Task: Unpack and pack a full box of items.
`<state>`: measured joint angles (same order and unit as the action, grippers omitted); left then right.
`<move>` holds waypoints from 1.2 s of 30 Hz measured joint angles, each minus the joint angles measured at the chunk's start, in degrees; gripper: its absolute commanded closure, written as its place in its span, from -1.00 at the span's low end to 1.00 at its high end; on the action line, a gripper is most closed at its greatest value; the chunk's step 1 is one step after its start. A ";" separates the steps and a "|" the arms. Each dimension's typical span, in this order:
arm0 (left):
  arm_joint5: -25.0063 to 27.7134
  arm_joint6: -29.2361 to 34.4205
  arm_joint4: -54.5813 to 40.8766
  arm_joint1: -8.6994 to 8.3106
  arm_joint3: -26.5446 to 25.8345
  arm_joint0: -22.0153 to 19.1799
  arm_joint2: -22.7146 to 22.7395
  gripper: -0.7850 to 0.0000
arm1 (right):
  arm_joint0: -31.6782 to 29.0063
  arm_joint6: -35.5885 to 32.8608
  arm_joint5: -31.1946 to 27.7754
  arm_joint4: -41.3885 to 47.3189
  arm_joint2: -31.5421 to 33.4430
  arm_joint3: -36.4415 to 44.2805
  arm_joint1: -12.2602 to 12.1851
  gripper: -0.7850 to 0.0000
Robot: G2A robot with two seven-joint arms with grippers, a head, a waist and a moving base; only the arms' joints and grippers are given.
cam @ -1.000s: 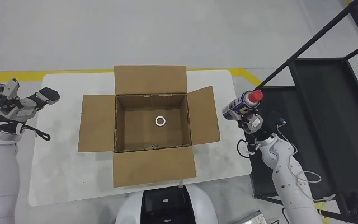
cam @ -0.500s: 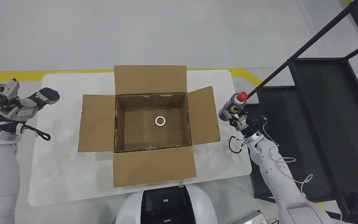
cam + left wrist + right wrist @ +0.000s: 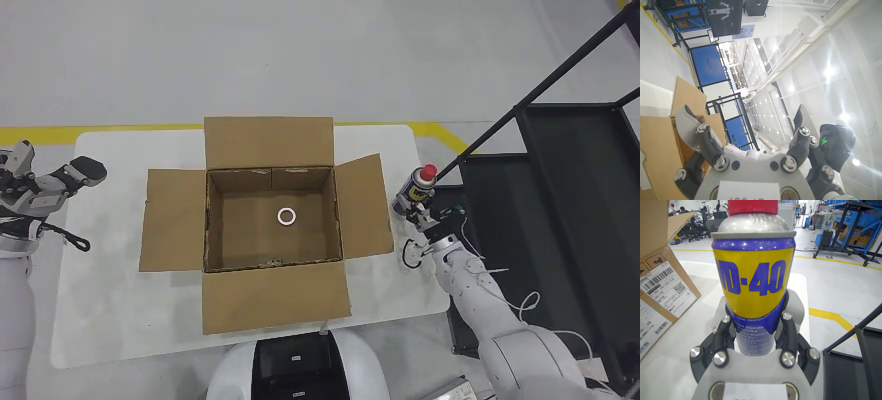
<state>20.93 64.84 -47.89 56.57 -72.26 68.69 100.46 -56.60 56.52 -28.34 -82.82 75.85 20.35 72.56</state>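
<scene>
Over at the right edge of the desk (image 3: pixel 120 300), the right claw (image 3: pixel 757 311) is clamped on the can (image 3: pixel 753 281). Its fingers pinch the lower part of the body from both sides. Red cap on top, blue and yellow body close to upright. Seen from above, the can sits just beside the right flap of the box (image 3: pixel 240 235), with a gap between them. Whether its base touches the desk I cannot tell, because the claw hides it.

Now the middle of the desk: the box stands wide open, all four flaps folded outward. On its floor lies one small white ring (image 3: pixel 286 215), near the middle and a touch toward the far wall. White labels show on the box's outer side, the one facing the right claw.

Across to the left: the left claw (image 3: pixel 741 115) hangs at the desk's left edge with its fingers spread wide and nothing between them. It is near the box's left flap but not touching it.

Off the desk on the right, a dark rack (image 3: pixel 560 200) stands just beside it, next to the right arm. A yellow line (image 3: pixel 100 130) runs along the floor past the desk's far edge.
</scene>
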 measured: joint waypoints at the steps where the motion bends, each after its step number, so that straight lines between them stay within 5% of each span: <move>1: 0.00 0.00 0.00 0.00 0.00 0.00 0.00 -1.00 | 0.29 0.11 0.01 0.22 -0.14 -0.72 0.13 1.00; 19: 0.00 0.00 0.00 0.00 0.00 0.00 0.00 -1.00 | 1.37 0.14 1.12 2.87 -2.37 -6.17 1.82 0.98; 21: 0.00 0.00 0.00 0.00 0.00 0.00 0.00 -1.00 | 1.16 0.20 0.96 3.40 -2.50 -6.30 1.98 -0.90; 36: 0.00 0.00 0.00 0.00 0.00 0.00 0.00 -1.00 | -0.82 9.73 4.52 1.43 -3.40 -3.98 0.91 -1.00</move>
<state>20.93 64.84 -47.89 56.57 -72.26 68.69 100.46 -57.42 66.25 -23.82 -81.39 72.46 16.37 73.47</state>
